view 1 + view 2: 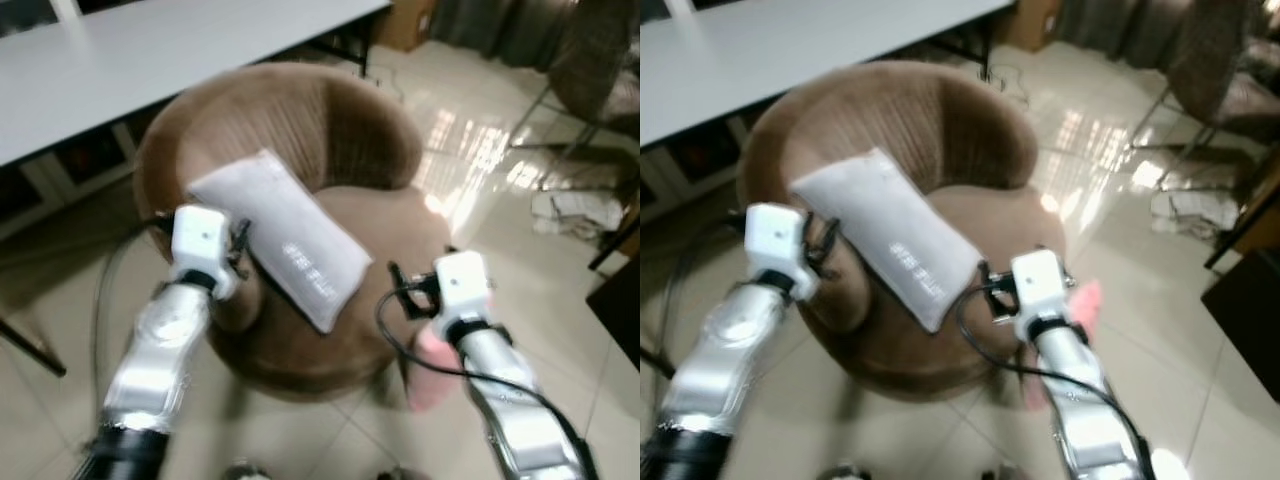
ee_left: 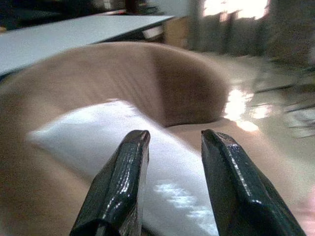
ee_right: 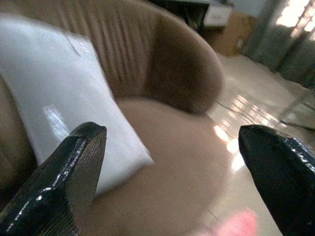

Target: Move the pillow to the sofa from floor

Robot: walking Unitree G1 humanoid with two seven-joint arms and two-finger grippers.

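Note:
A white rectangular pillow [image 1: 285,238] lies tilted on the seat of a round brown velvet sofa chair [image 1: 340,130], its upper end leaning on the left armrest. My left gripper [image 1: 240,248] is raised at the pillow's left edge, above the armrest. It is open, and the pillow [image 2: 98,142] lies just beyond its fingers [image 2: 123,187]. My right gripper [image 1: 404,288] hovers over the seat's front right rim, wide open and empty. Between its fingertips [image 3: 74,162] the pillow [image 3: 64,98] and the seat show.
A long white table [image 1: 150,50] stands behind the sofa chair. A pink object [image 1: 432,372] is on the tiled floor by my right arm. A chair [image 1: 590,60], crumpled papers [image 1: 565,215] and dark furniture [image 1: 620,300] are on the right.

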